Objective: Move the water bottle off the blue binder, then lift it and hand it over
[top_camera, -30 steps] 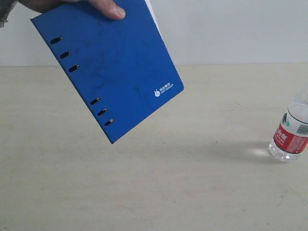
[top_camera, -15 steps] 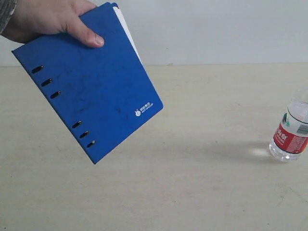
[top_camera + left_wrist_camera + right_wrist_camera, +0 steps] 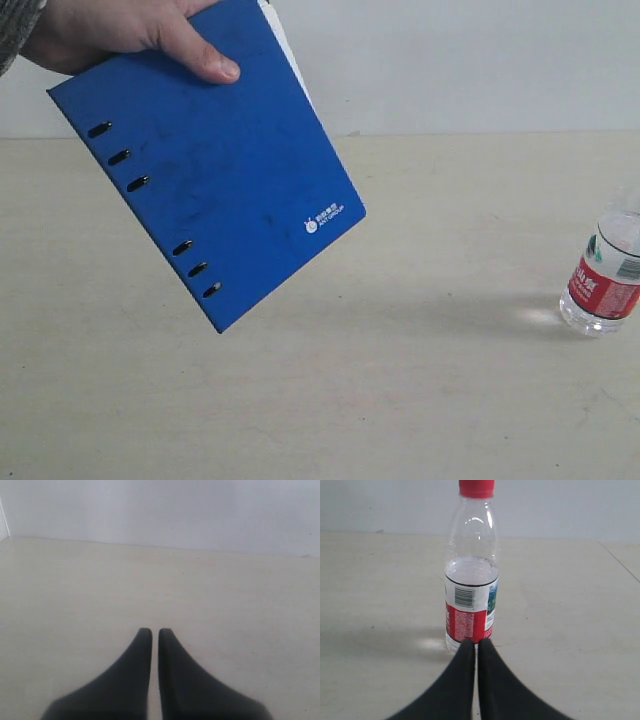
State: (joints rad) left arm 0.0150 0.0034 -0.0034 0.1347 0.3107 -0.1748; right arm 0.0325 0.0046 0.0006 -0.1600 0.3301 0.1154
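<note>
A bare human hand (image 3: 110, 30) in the upper left of the exterior frame is holding a flat, rectangular, bright blue binder (image 3: 215, 170) in the air above the pale beige surface (image 3: 380, 400), its thumb pressing on the cover near the top edge. The blue binder is hanging tilted, with its lowest corner pointing down toward the left-centre of the frame. Six dark oval slots are running along its left edge, a small white logo is sitting near its right corner, and white pages are showing behind its upper right edge. A small clear plastic water bottle (image 3: 603, 280) with a red and white label is standing upright on the surface at the far right edge of the frame, well apart from the binder. The right wrist view is showing this water bottle (image 3: 471, 580), red-capped and roughly half filled, just beyond the tips of the right end effector (image 3: 476, 642), whose dark jaws are pressed together, clenched on nothing. The left end effector (image 3: 155, 632) is likewise clenched, grasping nothing, and is facing bare surface and a pale wall (image 3: 160, 510).
</note>
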